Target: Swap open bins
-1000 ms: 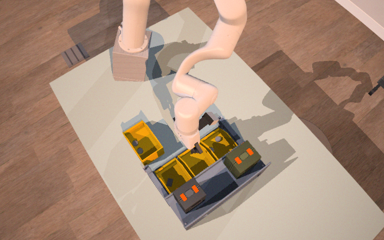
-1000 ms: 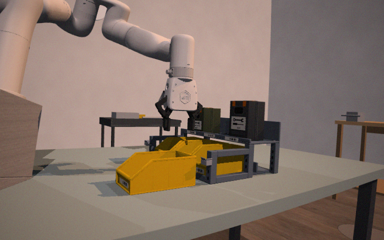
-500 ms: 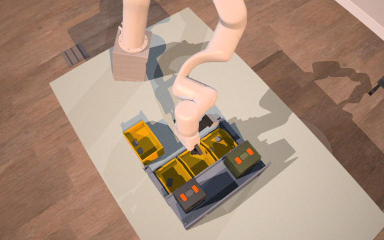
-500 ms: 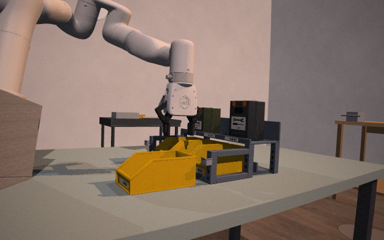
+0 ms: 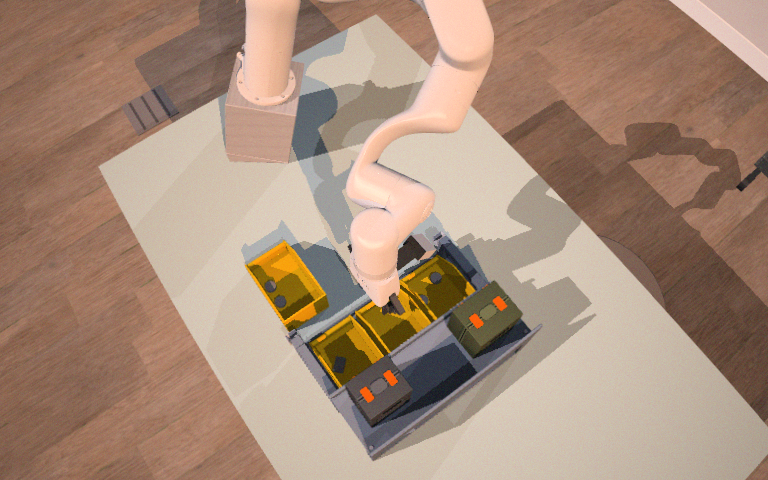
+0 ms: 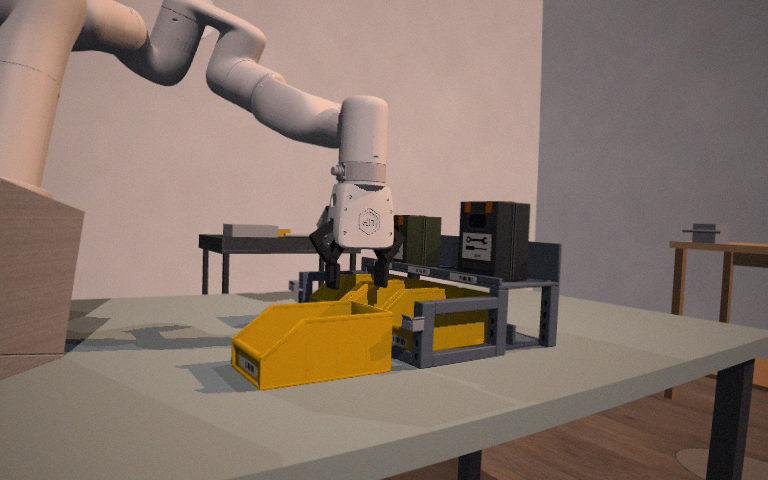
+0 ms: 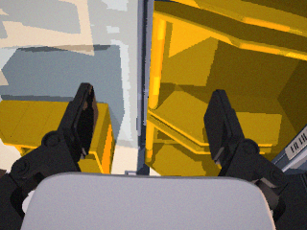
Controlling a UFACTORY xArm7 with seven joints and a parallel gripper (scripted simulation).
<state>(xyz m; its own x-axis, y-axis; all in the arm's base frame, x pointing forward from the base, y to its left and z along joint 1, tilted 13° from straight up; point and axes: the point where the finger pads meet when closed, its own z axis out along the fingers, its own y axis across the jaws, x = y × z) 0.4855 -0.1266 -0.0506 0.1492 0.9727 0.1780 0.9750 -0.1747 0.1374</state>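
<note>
The gripper (image 6: pixel 356 276) is standing wide open with nothing between its fingers, hanging over the middle yellow bin (image 5: pixel 390 328) on the grey shelf (image 5: pixel 453 404). This bin is probably the empty one, though the arm is hiding part of it. The bin with parts (image 5: pixel 286 283) is sitting on the table (image 5: pixel 169 186), at about 10 o'clock from the shelf.

We look down from high above the table (image 5: pixel 566 362), sideways from low at table height, and close down past the gripper (image 7: pixel 150 122)
</note>
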